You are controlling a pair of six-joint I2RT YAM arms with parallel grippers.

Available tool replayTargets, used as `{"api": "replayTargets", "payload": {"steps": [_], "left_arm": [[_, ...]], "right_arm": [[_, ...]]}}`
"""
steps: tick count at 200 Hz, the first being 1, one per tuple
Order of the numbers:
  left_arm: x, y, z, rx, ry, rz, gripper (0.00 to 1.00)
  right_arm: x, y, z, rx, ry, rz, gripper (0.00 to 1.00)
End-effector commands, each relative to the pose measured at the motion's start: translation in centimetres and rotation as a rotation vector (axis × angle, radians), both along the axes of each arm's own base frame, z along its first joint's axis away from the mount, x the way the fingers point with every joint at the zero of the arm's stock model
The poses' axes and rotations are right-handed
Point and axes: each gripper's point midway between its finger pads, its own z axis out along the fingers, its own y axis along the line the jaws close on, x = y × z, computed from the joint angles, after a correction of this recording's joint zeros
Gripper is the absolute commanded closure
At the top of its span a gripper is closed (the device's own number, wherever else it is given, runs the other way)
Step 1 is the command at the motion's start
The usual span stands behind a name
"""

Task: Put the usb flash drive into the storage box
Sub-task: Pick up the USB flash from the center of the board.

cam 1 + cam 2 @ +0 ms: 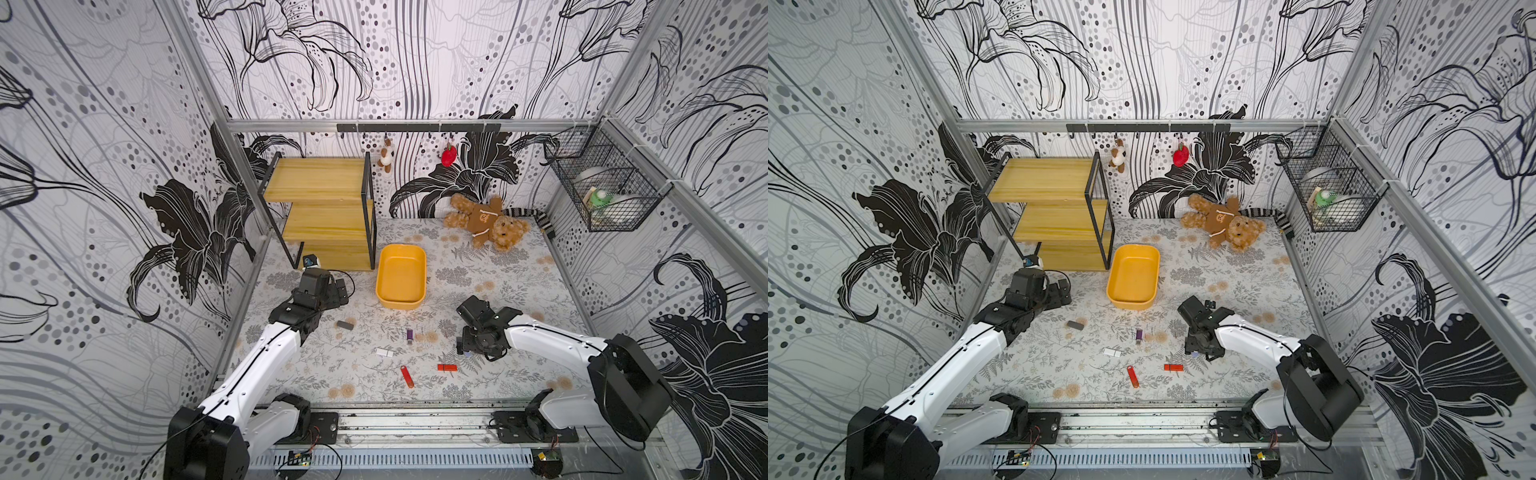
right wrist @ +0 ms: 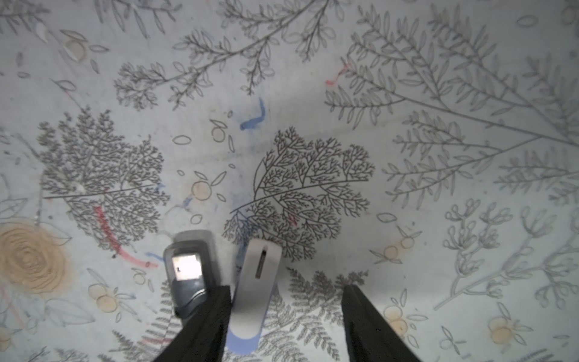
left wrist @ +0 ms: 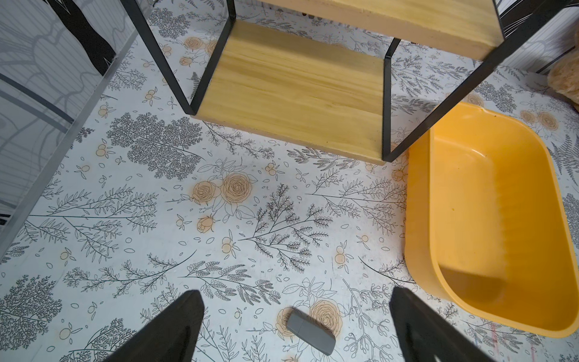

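USB flash drive [image 2: 255, 291], white with a blue end, between the fingers of my right claw [image 2: 286, 290].
It lies flat on the table [image 1: 498, 266], well apart from the storage box [image 1: 399, 304], nearer my base. My right jaws stand half spread: one finger against it, the other clear, nothing gripped. My left claw [image 3: 296, 293] hangs wide open and empty beside the box, over a grey drive [image 3: 310, 330].

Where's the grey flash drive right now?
On the mat on the robot's left in both top views: the grey flash drive lies just robot-side of the left end effector, apart from the storage box.
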Motion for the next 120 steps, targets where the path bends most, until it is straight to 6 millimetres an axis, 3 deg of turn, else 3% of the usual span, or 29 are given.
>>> {"api": "replayTargets", "payload": {"steps": [1, 68, 120], "left_arm": [[0.2, -0.4, -0.1, -0.010, -0.008, -0.008, 0.02], [-0.1, -0.6, -1.2, -0.009, 0.047, -0.001, 0.02], [-2.4, -0.7, -3.9, -0.072, 0.223, 0.078, 0.02]], "right_arm": [[-0.6, -0.3, -0.7, -0.019, 0.022, 0.008, 0.40], [-1.5, -0.2, -1.5, -0.016, 0.051, 0.020, 0.51], [-1.7, 0.0, -2.0, -0.013, 0.064, 0.031, 0.59]]}}
